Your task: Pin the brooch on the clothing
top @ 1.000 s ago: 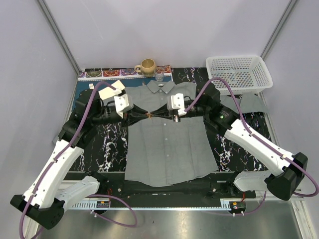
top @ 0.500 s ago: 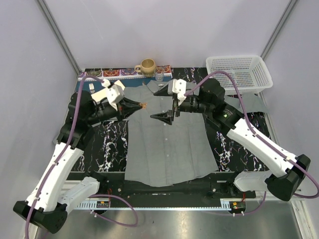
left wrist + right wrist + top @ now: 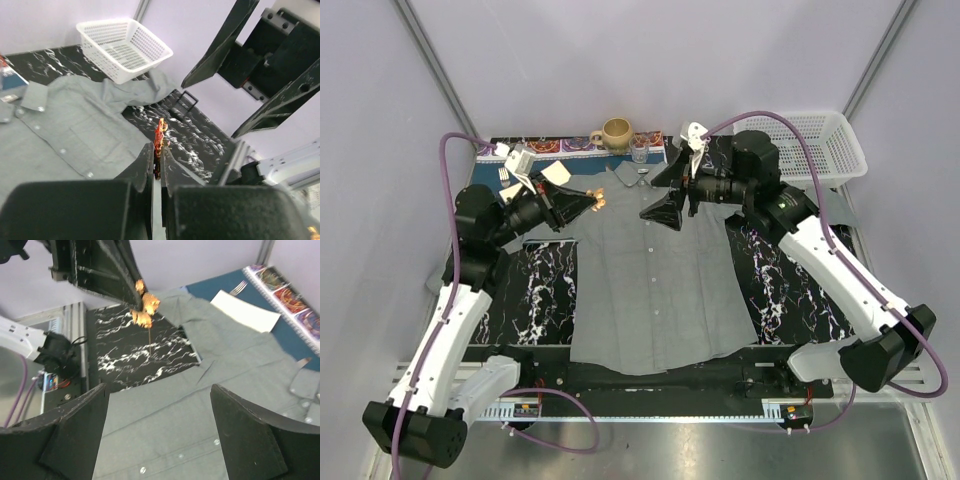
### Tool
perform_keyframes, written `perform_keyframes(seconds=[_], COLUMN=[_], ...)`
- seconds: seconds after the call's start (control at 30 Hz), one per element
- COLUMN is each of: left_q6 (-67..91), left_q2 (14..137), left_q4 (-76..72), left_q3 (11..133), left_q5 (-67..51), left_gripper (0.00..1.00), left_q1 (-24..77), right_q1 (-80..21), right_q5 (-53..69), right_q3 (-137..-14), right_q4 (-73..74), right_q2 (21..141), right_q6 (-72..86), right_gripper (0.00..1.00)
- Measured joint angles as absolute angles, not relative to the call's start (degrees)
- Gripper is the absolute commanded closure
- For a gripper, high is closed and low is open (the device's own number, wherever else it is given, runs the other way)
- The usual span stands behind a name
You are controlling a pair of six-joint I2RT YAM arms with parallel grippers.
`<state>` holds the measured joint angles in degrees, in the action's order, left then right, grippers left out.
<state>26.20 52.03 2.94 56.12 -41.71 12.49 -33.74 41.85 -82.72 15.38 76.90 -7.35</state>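
Up over the far-left part of the tabletop, the left gripper (image 3: 588,203) has its fingers pressed together on the brooch (image 3: 601,204), pinching the little orange-red ornament at the very tips. Held that way its thin pin (image 3: 150,340) hangs bare beneath it, which I take to be the point: free to go into cloth. It hovers in the air above the grey shirt (image 3: 655,290), not touching it. The right gripper (image 3: 665,197) faces it across the collar (image 3: 642,172), fingers spread wide and holding nothing, probably ready to steady the fabric. The shirt lies flat and buttoned, collar toward the far edge, hem toward the near edge.
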Motion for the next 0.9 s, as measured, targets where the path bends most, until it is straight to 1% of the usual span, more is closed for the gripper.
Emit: perform_keyframes(seconds=[0.2,0.33,0.4,0.43,0.53,0.57,0.7,0.73,0.77,0.9], left_q6=[39.51,45.65,48.56,49.91,54.15,55.83,62.63,64.20,65.80,68.18], left_q2=[51.99,52.29,53.19,53.91,57.12,58.50,66.02,68.03,70.35,73.60], left_q4=[-4.14,-7.55,-9.63,-11.07,-16.14,-18.17,-28.36,-31.20,-34.20,-39.77], left_q3=[51.86,48.60,47.03,46.02,42.65,41.43,37.47,36.91,36.64,36.60], left_q5=[-41.78,-41.30,-40.88,-40.66,-40.38,-40.27,-40.56,-40.93,-41.41,-43.59], left_gripper=[1.00,1.00,1.00,1.00,1.00,1.00,1.00,1.00,1.00,1.00], left_q1=[10.15,7.01,5.37,4.54,2.50,1.98,0.56,0.40,0.27,0.25], right_q1=[-33.58,-33.43,-33.21,-33.08,-32.60,-32.38,-31.44,-31.31,-31.09,-30.55], right_q5=[45.89,46.30,45.98,45.69,43.94,43.24,42.65,42.83,43.40,48.56], right_q3=[-82.72,-83.13,-84.66,-85.49,-90.00,-91.55,-95.50,-96.14,-96.88,-98.80], right_q4=[18.81,20.45,22.44,23.20,27.03,28.47,31.16,31.27,31.27,30.13], right_q2=[77.95,79.02,81.10,82.43,88.75,91.15,99.37,100.64,101.97,103.59], right_q6=[-5.63,-5.39,-5.32,-5.34,-5.13,-4.91,-3.14,-2.50,-1.76,-0.10], right_gripper=[0.12,0.13,0.16,0.19,0.26,0.26,0.23,0.21,0.17,0.15])
